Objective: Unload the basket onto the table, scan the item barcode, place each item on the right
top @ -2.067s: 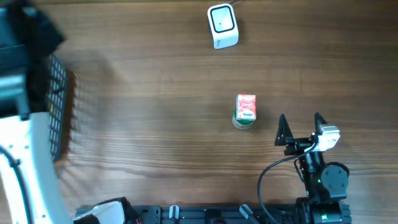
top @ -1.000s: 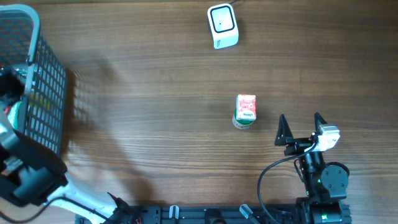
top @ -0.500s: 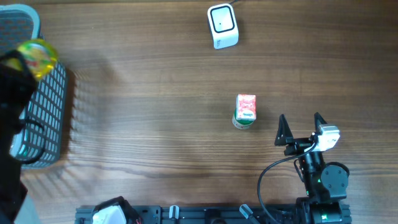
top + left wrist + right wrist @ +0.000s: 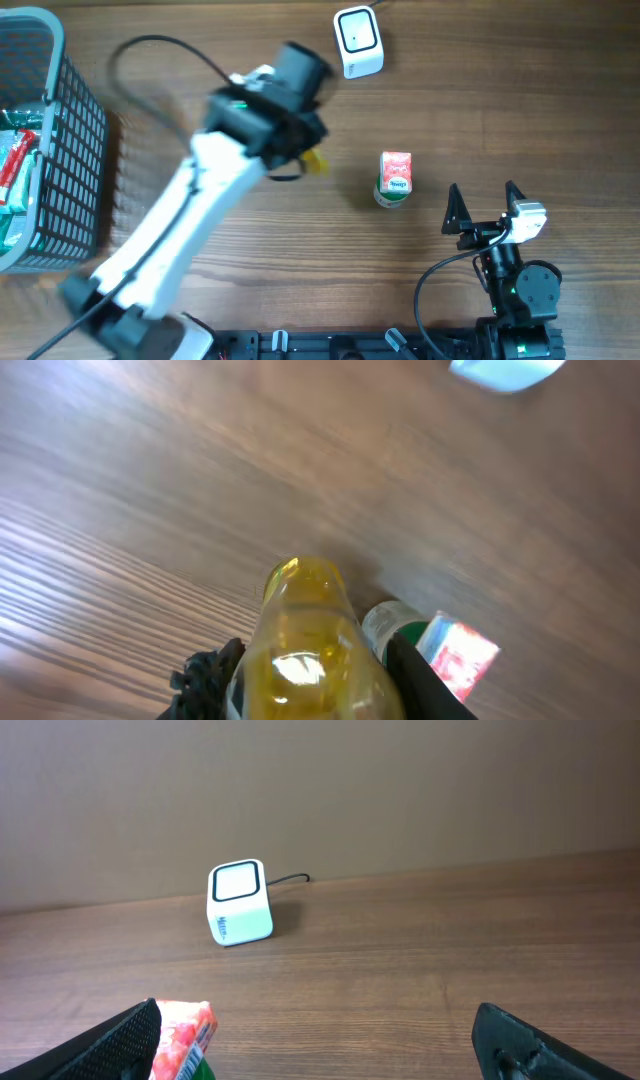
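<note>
Two grippers: left gripper (image 4: 312, 685) pinches a yellow bottle (image 4: 305, 630) over the table (image 4: 200, 120), beside the red carton (image 4: 396, 172), well apart from the scanner (image 4: 357, 40). Right gripper (image 4: 483, 195) spread wide, holding nothing, near the carton.

Left arm (image 4: 190, 215) is smearing in overhead, hiding most of the yellow bottle (image 4: 305, 650); scanner (image 4: 505, 370) is running off left wrist view's top edge.
</note>
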Robot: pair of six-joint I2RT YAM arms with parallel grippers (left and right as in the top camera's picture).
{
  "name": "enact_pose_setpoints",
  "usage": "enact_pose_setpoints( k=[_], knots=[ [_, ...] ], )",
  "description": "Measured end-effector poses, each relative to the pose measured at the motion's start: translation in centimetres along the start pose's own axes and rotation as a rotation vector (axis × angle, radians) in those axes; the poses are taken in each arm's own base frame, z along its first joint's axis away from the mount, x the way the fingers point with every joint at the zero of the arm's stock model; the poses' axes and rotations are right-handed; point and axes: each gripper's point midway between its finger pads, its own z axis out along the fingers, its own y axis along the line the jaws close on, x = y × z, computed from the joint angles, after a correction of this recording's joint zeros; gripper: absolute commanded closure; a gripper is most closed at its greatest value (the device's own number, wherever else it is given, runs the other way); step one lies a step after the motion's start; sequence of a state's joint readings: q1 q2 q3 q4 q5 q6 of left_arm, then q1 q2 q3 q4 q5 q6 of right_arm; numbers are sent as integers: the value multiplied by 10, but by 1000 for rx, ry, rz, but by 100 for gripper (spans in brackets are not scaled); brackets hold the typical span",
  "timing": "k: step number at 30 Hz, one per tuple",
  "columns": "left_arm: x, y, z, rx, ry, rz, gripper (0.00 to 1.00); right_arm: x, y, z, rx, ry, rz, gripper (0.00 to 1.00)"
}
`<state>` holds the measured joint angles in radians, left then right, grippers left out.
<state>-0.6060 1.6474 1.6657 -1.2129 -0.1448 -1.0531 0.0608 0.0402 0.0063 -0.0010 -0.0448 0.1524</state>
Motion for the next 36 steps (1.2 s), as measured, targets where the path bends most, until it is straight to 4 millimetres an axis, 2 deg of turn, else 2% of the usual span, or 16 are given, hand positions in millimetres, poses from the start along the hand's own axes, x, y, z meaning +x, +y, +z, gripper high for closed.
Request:
enact_pose_setpoints(
  k=[3,6,10,11,14,16,19,24,26,28,29,31,32,33,35,36],
  knots=[
    [31,-19,46,-82,-1,-51,88,0,0,0,0,0,0,0],
    [48,-35,82,-105,-18,-80,85,0,0,0,0,0,0,0],
    [59,-46,111,-108,-20,-85,74,0,0,0,0,0,0,0],
    [60,-46,116,-113,-19,-83,55,0,0,0,0,0,0,0],
    [60,-47,120,-116,-26,-90,28,0,0,0,0,0,0,1],
    [59,-47,120,-117,-30,-91,19,0,0,0,0,0,0,0],
    [59,-47,120,-117,-32,-84,10,0,0,0,0,0,0,0],
    [50,-54,114,-98,-64,42,7,0,0,0,0,0,0,0],
    [32,-67,98,-64,-134,94,7,0,0,0,0,0,0,0],
    [-7,-79,62,-3,-242,120,7,0,0,0,0,0,0,0],
    [-39,-80,33,35,-311,112,8,0,0,0,0,0,0,0],
    [-96,-64,-12,62,-419,83,8,0,0,0,0,0,0,0],
    [-135,-44,-39,58,-489,57,9,0,0,0,0,0,0,0],
    [-161,-24,-56,42,-538,31,12,0,0,0,0,0,0,0],
    [-225,50,-107,-43,-672,-46,14,0,0,0,0,0,0,0],
    [-241,78,-124,-82,-713,-62,14,0,0,0,0,0,0,0]
  ],
)
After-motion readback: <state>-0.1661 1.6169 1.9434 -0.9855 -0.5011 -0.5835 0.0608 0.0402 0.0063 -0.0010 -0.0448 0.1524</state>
